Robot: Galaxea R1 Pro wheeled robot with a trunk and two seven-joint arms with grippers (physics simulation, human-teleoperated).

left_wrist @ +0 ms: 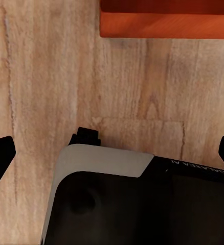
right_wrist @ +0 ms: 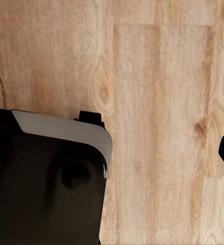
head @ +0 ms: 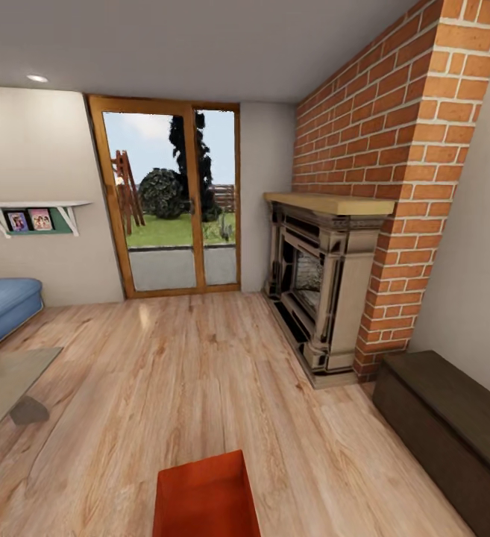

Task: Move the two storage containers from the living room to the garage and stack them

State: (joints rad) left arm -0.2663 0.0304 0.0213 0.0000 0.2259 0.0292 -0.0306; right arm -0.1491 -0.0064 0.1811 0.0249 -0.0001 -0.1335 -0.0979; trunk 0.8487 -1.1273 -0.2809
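We see one storage container [head: 206, 496] on the living room's plank floor [head: 200, 373], just ahead. Both grippers hang over bare planks, fingers spread and empty. We should roll closer, centred, before reaching.

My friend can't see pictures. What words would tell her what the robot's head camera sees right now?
An orange-red storage container sits on the light wood-plank floor at the bottom edge of a living room view. A red-brick fireplace stands on the right with a dark bench nearer, wood-framed glass doors open onto a garden straight ahead, and a blue sofa and glass table are on the left.
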